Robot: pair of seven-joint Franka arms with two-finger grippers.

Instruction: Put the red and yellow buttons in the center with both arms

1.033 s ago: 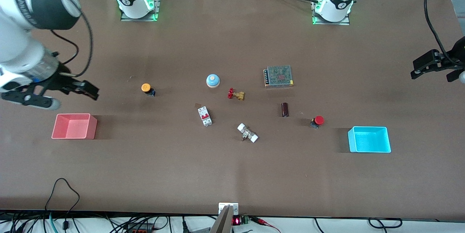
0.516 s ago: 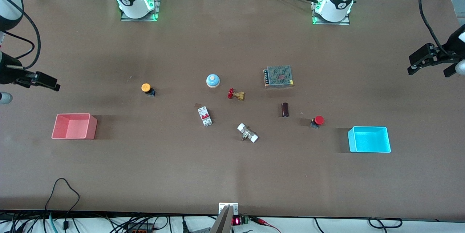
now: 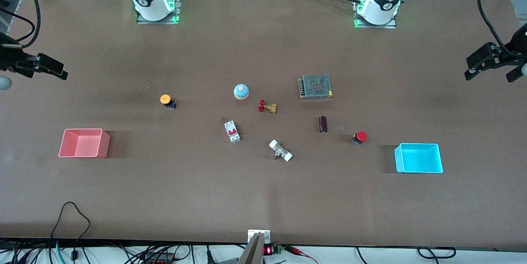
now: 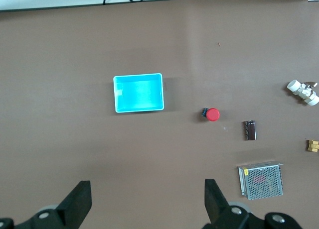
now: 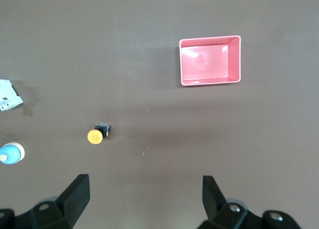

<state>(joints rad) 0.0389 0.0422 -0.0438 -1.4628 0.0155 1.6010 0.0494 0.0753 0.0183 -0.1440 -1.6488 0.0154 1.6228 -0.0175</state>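
The orange-yellow button [image 3: 165, 99] lies on the brown table toward the right arm's end; it also shows in the right wrist view [image 5: 95, 136]. The red button [image 3: 361, 136] lies toward the left arm's end, beside the cyan bin [image 3: 418, 145]; it also shows in the left wrist view [image 4: 212, 114]. My right gripper [image 3: 49, 68] is open and empty, high over the table's edge at its own end [image 5: 144, 184]. My left gripper [image 3: 479, 64] is open and empty, high over the edge at the left arm's end [image 4: 147, 189]. Both are well apart from the buttons.
A pink bin [image 3: 82, 129] stands toward the right arm's end. Around the middle lie a light-blue dome [image 3: 241, 91], a red-handled brass valve [image 3: 266, 106], a mesh power supply [image 3: 315, 86], a circuit breaker [image 3: 232, 131], a white fitting [image 3: 280, 150] and a dark cylinder [image 3: 323, 124].
My right gripper has swung from above the pink bin out toward the table's end and toward the bases. My left gripper has barely shifted. No object has moved.
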